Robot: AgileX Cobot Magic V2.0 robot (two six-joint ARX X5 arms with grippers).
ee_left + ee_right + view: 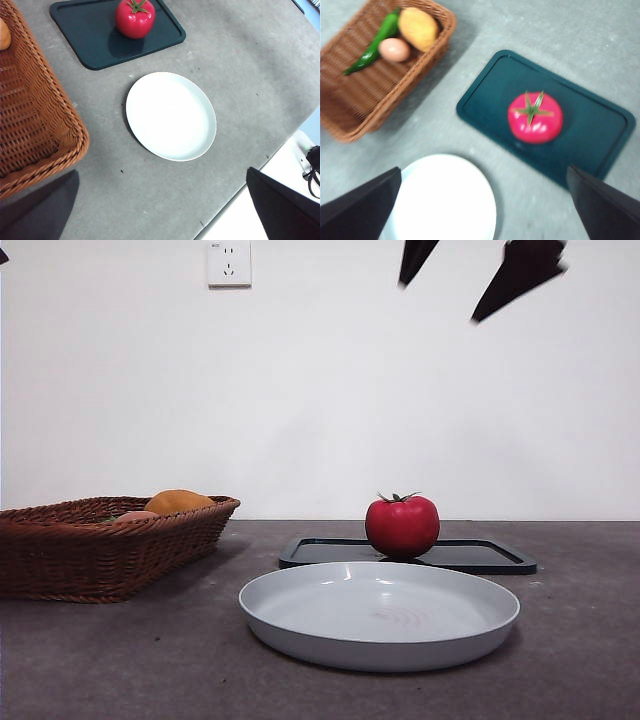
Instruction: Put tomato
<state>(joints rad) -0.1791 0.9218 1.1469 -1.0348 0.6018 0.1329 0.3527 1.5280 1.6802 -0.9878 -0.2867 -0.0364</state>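
Tomato: glossy round red tomato (535, 118) sits on dark rectangular tray (600, 125).
Right gripper (470, 280): high above, jaws wide, empty.
Risk: slick skin may slip, rolling away.

On my table (90, 660), grey and matte, I note a dark green tray (592, 137) set beyond a round white plate (380, 615), the two just apart. To one side, near the tray and plate, stands a brown wicker basket (110, 550); in it I see an orange-yellow potato (417, 27), a pale peach-pink egg (394, 49) touching it, and a long green pepper (375, 42) lying alongside both. Behind everything I record a plain white wall with a socket (229, 262) high up.
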